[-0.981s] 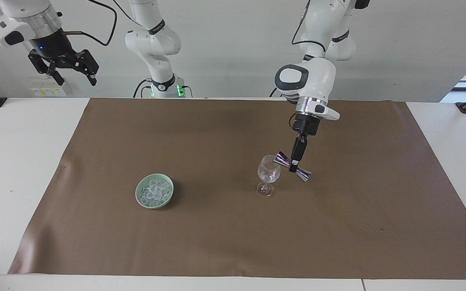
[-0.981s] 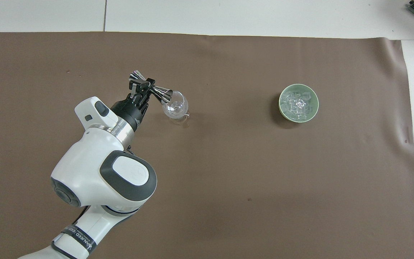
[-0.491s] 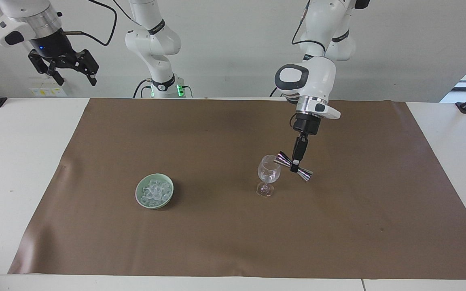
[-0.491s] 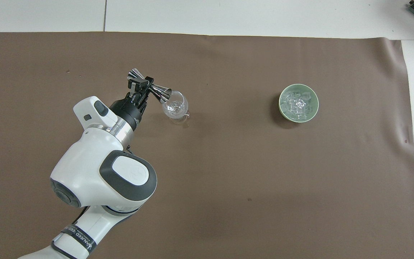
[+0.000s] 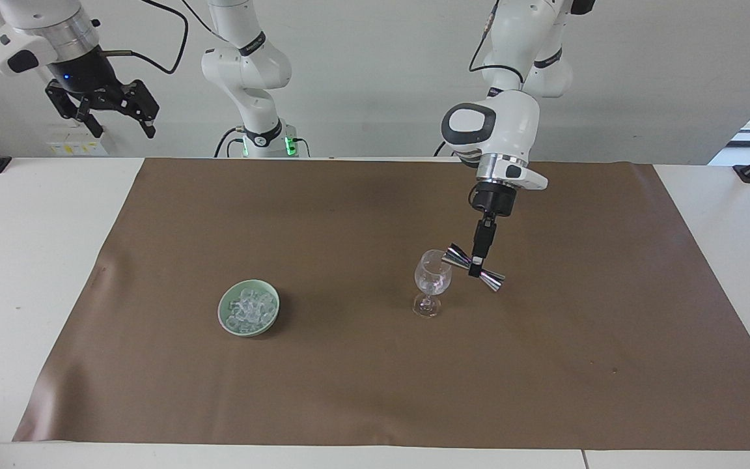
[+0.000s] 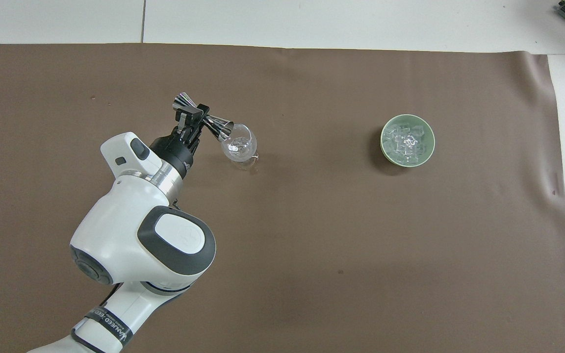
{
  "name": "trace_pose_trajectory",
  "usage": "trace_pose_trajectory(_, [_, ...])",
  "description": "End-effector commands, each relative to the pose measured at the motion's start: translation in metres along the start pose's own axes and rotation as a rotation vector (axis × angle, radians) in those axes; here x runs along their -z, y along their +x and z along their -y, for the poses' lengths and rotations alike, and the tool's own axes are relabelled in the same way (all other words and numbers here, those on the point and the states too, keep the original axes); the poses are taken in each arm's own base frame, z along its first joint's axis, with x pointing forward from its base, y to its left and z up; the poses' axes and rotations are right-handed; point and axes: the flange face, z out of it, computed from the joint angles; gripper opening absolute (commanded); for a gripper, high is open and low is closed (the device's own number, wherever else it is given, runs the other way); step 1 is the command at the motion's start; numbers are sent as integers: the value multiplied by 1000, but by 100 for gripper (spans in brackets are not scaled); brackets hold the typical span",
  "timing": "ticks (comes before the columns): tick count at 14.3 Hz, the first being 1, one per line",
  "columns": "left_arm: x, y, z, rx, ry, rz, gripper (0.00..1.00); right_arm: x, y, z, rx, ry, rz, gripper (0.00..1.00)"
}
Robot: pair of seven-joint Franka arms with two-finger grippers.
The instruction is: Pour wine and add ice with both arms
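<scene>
Left gripper (image 5: 476,264): clamped at the waist of a shiny metal double-cone jigger (image 5: 472,268), held tipped over the rim of the clear stemmed wine glass (image 5: 432,281).
Change over the last second: hardly any, jigger held almost still, mouth still at the rim.
Meaning: pour likely ending, jigger to be withdrawn next.
Right gripper (image 5: 114,107): fingers apart, empty, waiting raised past the right arm's end of the brown mat (image 5: 375,391).
Ice (image 5: 249,311): untouched in the pale green round bowl (image 5: 226,319), well apart from the glass, toward the right arm's end.
</scene>
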Motion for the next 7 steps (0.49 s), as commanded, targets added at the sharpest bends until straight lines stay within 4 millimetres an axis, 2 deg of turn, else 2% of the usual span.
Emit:
trace_pose_trajectory(1, [-1, -8, -5, -35, -16, -19, 0, 0, -7, 2, -11, 12, -8, 100])
trace_pose_trajectory(7, [-1, -11, -2, -77, -10, -14, 0, 0, -7, 2, -11, 12, -8, 100])
